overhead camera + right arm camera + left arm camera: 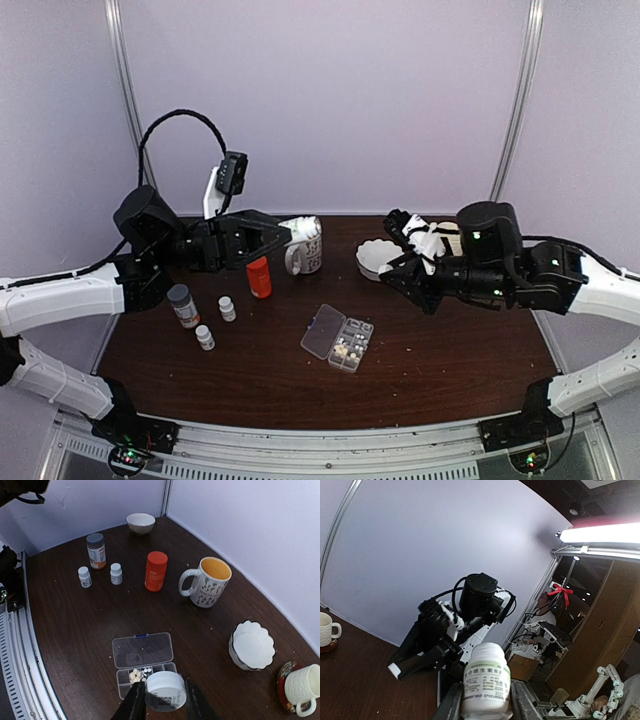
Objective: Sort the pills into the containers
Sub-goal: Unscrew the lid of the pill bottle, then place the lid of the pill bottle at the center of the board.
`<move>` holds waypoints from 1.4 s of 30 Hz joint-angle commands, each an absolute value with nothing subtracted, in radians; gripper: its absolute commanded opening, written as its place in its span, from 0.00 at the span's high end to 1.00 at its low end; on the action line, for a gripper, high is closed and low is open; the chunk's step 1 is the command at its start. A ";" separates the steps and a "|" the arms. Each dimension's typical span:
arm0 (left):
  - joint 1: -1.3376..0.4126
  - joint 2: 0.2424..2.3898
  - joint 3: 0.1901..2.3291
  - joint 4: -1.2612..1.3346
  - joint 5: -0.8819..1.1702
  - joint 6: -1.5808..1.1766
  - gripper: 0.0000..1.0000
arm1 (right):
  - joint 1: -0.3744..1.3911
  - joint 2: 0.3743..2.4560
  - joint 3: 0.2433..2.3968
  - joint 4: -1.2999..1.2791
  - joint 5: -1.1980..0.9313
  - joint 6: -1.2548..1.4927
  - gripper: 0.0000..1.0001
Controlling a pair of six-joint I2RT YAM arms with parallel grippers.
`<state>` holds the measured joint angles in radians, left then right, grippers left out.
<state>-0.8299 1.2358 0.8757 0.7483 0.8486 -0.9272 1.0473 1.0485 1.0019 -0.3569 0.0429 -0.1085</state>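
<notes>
The clear organizer box [338,338] lies open at mid-table, its lid flat beside it. It also shows in the right wrist view [142,652]. Whitish and tan pills [136,674] fill a couple of its compartments. My right gripper [165,700] is shut on a white bottle [165,689] cap and holds it above the box's near end; from above it [398,268] hangs at the right, beside a white bowl. My left gripper [485,702] is shut on a white, green-labelled bottle [486,677] and is raised toward the right arm; from above it [283,238] is by the mug.
An orange bottle [259,277], a grey-capped bottle [183,305] and two small white bottles [227,308] [205,337] stand at the left. A patterned mug [305,250] and a scalloped white bowl [375,258] stand at the back. A cup on a saucer [304,687] and a far bowl [140,523] show in the right wrist view.
</notes>
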 commanded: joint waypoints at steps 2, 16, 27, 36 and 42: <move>-0.822 1.219 0.860 0.723 0.829 -0.834 1.00 | 1.042 1.249 1.115 -0.753 0.086 0.138 1.00; -0.822 1.164 0.797 0.529 0.737 -0.648 1.00 | 0.899 1.584 1.068 -0.767 0.054 0.278 1.00; -0.822 1.137 0.702 0.572 0.701 -0.578 1.00 | 0.835 1.722 1.048 -0.667 0.029 0.301 1.00; -0.822 1.180 0.674 0.577 0.674 -0.546 1.00 | 0.830 1.764 1.047 -0.673 0.017 0.295 0.90; -0.822 1.215 0.662 0.594 0.669 -0.529 1.00 | 0.828 1.724 1.030 -0.659 0.025 0.293 0.54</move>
